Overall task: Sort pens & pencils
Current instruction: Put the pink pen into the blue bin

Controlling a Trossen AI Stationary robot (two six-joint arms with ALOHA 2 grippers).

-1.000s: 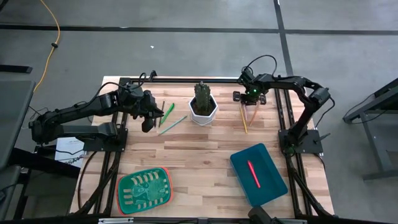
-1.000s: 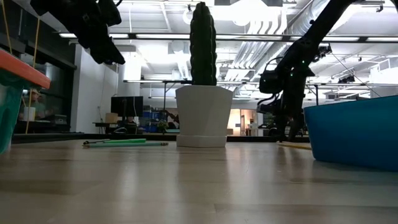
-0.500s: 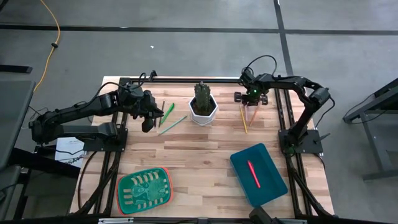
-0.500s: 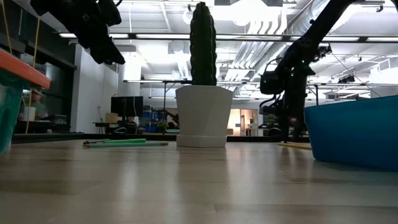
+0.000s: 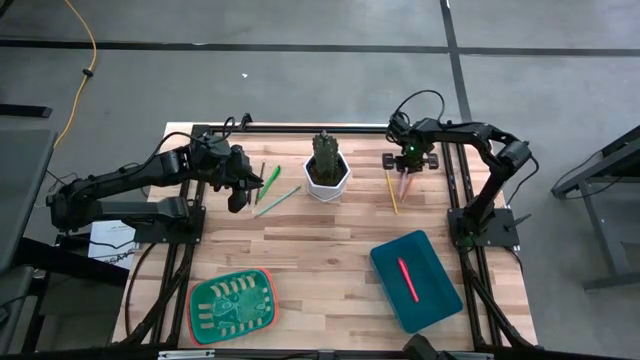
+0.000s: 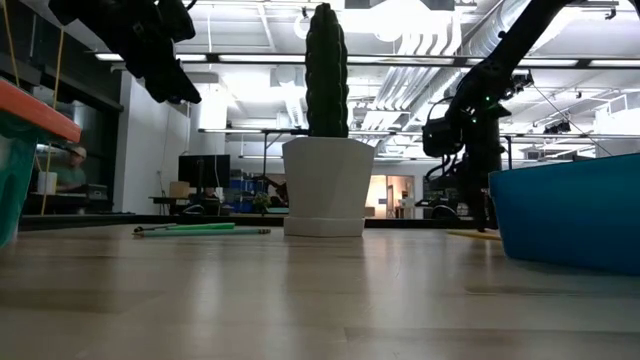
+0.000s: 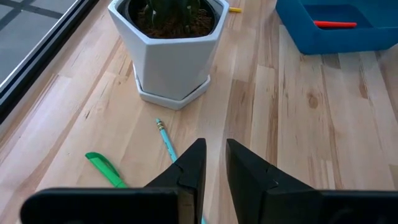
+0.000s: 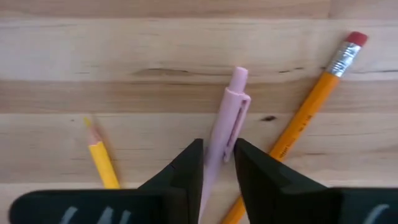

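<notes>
**Right fingers closing around a pink pen**

The wooden table (image 5: 320,250) fills the middle of the high view. At lower right the blue bin (image 5: 416,280) holds a red pen (image 5: 407,279). At upper right my right gripper (image 8: 217,163) pinches a pale pink pen (image 8: 225,118) between two yellow pencils (image 8: 311,106). At upper left my left gripper (image 7: 211,168), nearly closed and empty, hovers above a teal pencil (image 7: 165,138) and a green pen (image 7: 104,168).

right pincer (image 5: 406,168) over pens/pencils (image 5: 397,186) | left pincer (image 5: 238,190) near green pen (image 5: 270,179) | red pen (image 5: 408,279) in blue bin (image 5: 440,300)
</notes>
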